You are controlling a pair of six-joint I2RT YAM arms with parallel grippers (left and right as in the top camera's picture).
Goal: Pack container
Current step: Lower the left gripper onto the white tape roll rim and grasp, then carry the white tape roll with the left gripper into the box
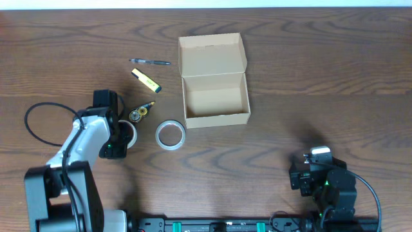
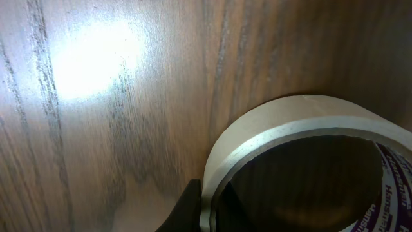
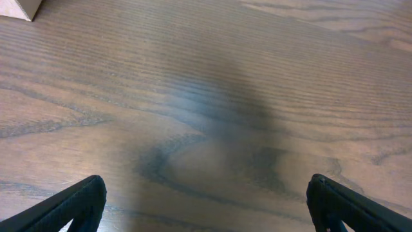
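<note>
Upper centre of the overhead view, container (image 1: 215, 102): you have the tan box standing open with nothing inside. Its flap lid (image 1: 212, 53) is laid back toward the top edge of the frame.
Left gripper (image 1: 120, 143): it sits lower left in the overhead view, with your jaws drawn in narrow on the wall of the white tape roll (image 1: 131, 132). In the left wrist view one dark finger (image 2: 187, 207) presses the outside of that wall at the bottom edge, and a dark shape sits just inside it.
Right gripper (image 3: 206, 216): your two fingers stand wide at the lower corners of the right wrist view. Only bare wood lies between them and they hold nothing. In the overhead view this gripper is lower right, well apart from the container.
Grey tape roll (image 1: 170, 135): it lies flat between the white roll and the container's near wall, touching neither.
Small yellow-and-black item (image 1: 140, 113): it lies just above the white roll and is too small for you to identify.
Yellow marker (image 1: 146, 79): it lies at a slant left of the container.
Pen (image 1: 150, 62): it lies above the marker, level with the lid.
Table (image 1: 322, 64): dark wood grain under everything.
</note>
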